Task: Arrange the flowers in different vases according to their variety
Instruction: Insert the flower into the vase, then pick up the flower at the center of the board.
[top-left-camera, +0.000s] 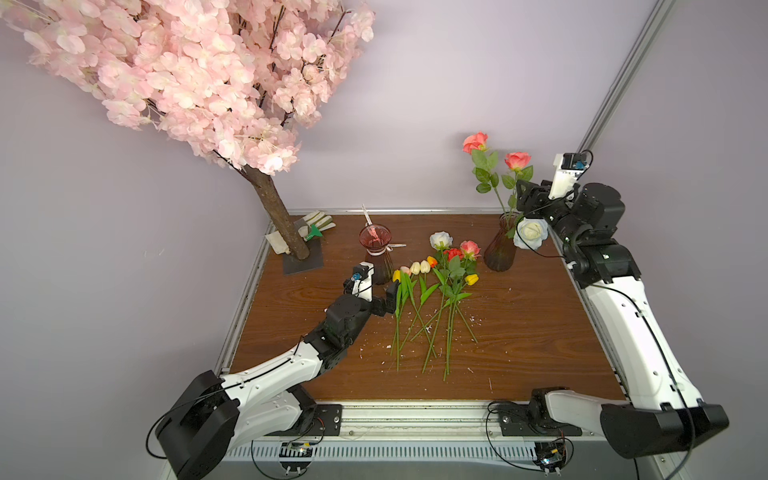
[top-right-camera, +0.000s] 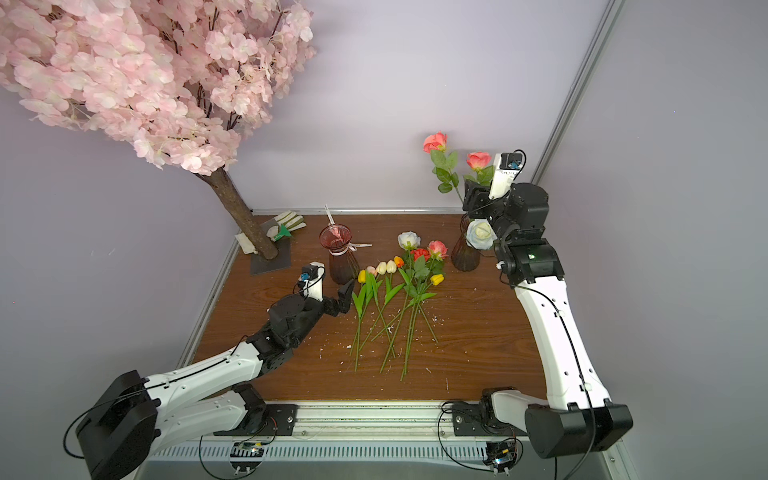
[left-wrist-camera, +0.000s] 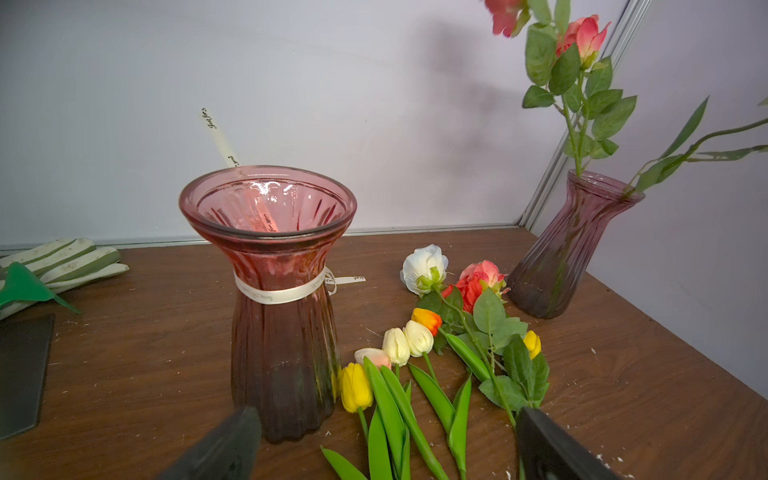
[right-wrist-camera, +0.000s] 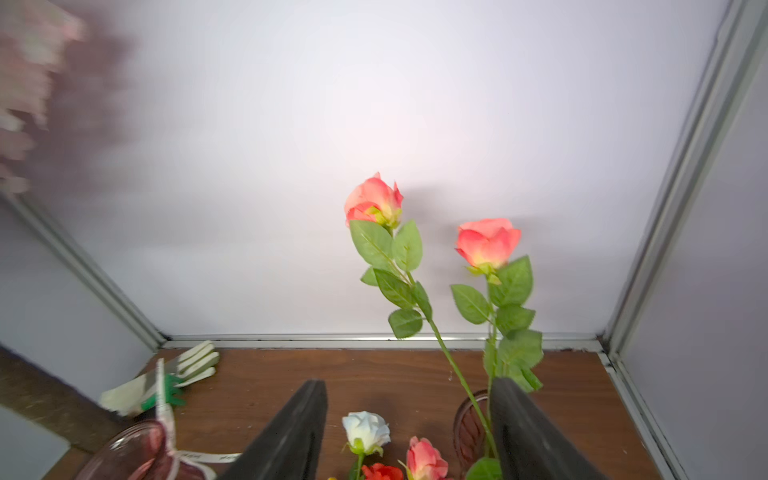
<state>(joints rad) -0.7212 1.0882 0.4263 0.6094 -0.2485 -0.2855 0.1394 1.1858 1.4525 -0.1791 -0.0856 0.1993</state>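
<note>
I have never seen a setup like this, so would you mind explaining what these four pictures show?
Two robot arms are mounted at a wooden table. Two pictures look down from overhead, side by side; the other two come from a camera on each arm's wrist. The left gripper is open beside the ribboned vase, which holds no flowers. The right gripper, also open, sits high beside the plain vase, which holds two coral roses and a white rose. Tulips and other roses lie loose on the table. Neither gripper holds anything.
</note>
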